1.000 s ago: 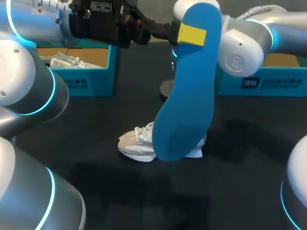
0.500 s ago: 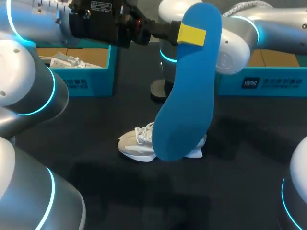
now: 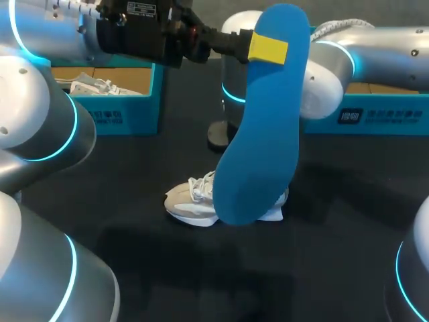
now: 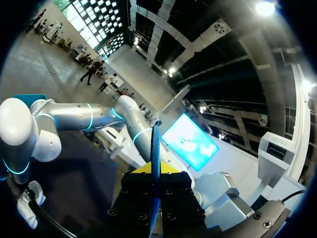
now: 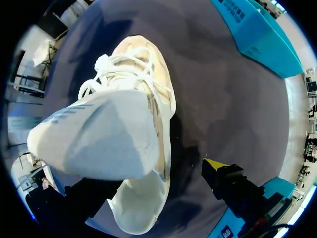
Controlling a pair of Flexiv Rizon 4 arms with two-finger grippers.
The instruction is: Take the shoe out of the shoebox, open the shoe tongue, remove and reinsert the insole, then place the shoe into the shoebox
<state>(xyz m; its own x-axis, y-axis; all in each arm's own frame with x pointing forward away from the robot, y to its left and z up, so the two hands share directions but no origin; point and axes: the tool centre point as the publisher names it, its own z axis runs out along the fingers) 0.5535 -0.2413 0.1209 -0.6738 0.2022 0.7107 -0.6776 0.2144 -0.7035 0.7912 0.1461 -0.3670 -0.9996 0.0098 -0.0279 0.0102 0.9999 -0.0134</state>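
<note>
The blue insole [image 3: 258, 134] stands upright over the shoe [image 3: 191, 201] on the table [image 3: 335, 255], hiding its heel in the head view. The left gripper [image 3: 267, 48] pinches the insole's top end. Only the right wrist view shows the shoe's raised tongue [image 5: 99, 134] and the right gripper [image 5: 148, 183] above the heel. Its fingers are spread, with one yellow tip [image 5: 214, 162] clear of the shoe. A teal shoebox [image 3: 127, 100] stands behind.

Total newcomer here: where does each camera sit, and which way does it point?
Head view: fixed above and behind, looking down on the table; the left arm and right arm enter from the sides.
Left wrist view: on the left arm, looking out along its end effector, shut on the blue insole.
Right wrist view: on the right arm, looking down at the shoe; one yellow fingertip shows.
Shared: head and right wrist views both show the shoe.
</note>
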